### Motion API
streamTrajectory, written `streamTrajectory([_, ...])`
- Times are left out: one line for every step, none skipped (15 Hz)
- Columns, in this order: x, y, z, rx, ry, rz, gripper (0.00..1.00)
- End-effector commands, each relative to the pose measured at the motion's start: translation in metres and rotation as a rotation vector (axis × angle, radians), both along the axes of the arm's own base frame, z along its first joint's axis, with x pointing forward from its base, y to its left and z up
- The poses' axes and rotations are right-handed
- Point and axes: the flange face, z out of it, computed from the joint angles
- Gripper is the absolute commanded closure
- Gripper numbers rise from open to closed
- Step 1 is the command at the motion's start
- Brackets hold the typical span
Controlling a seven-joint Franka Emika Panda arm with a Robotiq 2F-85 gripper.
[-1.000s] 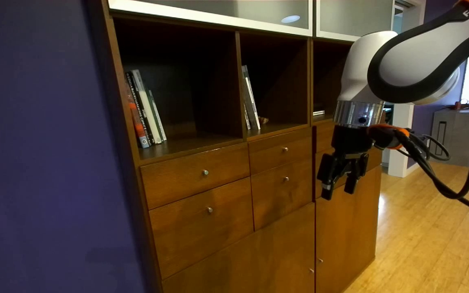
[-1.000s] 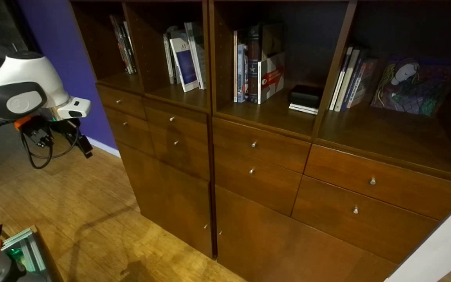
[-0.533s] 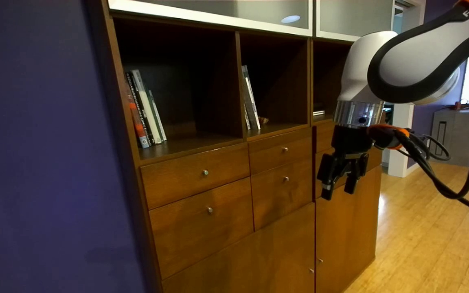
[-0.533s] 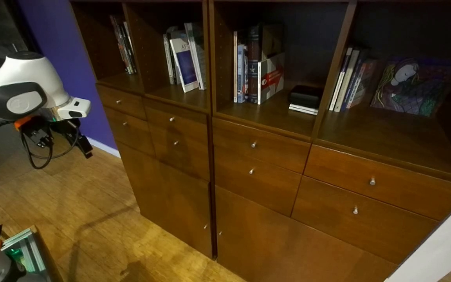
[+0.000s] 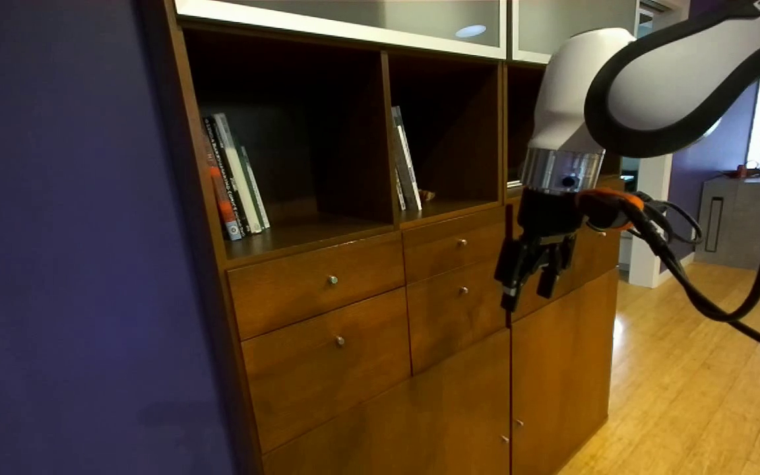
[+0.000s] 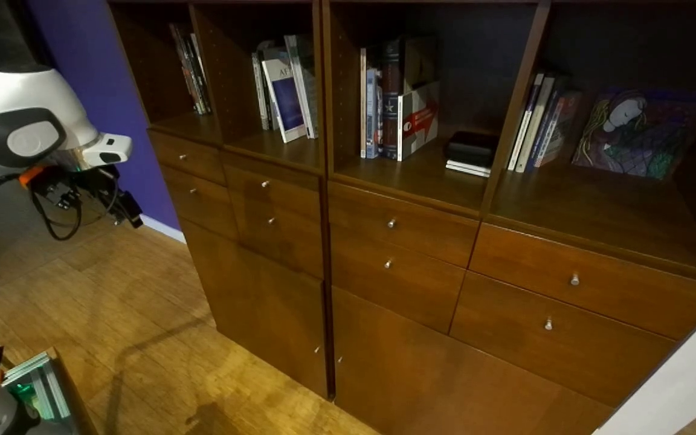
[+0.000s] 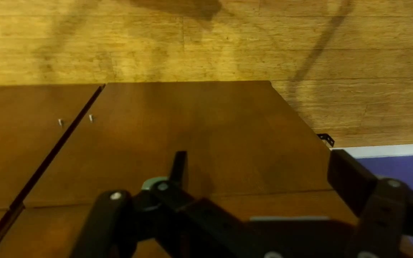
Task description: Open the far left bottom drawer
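The far left bottom drawer (image 5: 327, 379) is a brown wooden front with a small round metal knob (image 5: 340, 341). It is flush with the cabinet, and it also shows in an exterior view beside the purple wall (image 6: 206, 208). My gripper (image 5: 528, 295) points down, apart from the cabinet front. In that view it appears to the right of the drawer; it also shows at the left in an exterior view (image 6: 128, 220). In the wrist view its fingers (image 7: 260, 156) are wide apart with nothing between them. The drawer's knob is hidden there.
The matching upper drawer (image 5: 317, 290) is shut above it. A narrower drawer (image 5: 452, 316) stands in the adjoining column. A large lower door (image 7: 206, 136) lies below. A purple wall (image 5: 90, 231) borders the cabinet. Cables (image 5: 696, 297) hang from the arm. Books (image 5: 235, 178) stand on the open shelf.
Over the last half second my arm and gripper have moved slightly up, and left toward the drawer's side in an exterior view. The drawers have not moved.
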Motion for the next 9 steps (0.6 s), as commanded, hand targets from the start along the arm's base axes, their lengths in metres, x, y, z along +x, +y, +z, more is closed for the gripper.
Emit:
streamTrajectory([0.016,0.075,0.038,-0.073,-0.088,0.079,0.0])
streamTrajectory([0.022,0.094,0.048,-0.084,-0.119,0.087,0.0])
streamTrajectory([0.031,0.109,0.056,-0.105,-0.159,0.097,0.0])
streamTrajectory([0.042,0.122,0.065,-0.11,-0.183,0.091,0.0])
streamTrajectory([0.054,0.132,0.071,-0.12,-0.208,0.084,0.0])
streamTrajectory([0.068,0.139,0.077,-0.116,-0.231,0.06,0.0])
streamTrajectory([0.082,0.146,0.08,-0.122,-0.243,0.039,0.0])
streamTrajectory([0.097,0.153,0.083,-0.117,-0.25,0.032,0.0])
streamTrajectory([0.113,0.159,0.083,-0.108,-0.246,0.005,0.0])
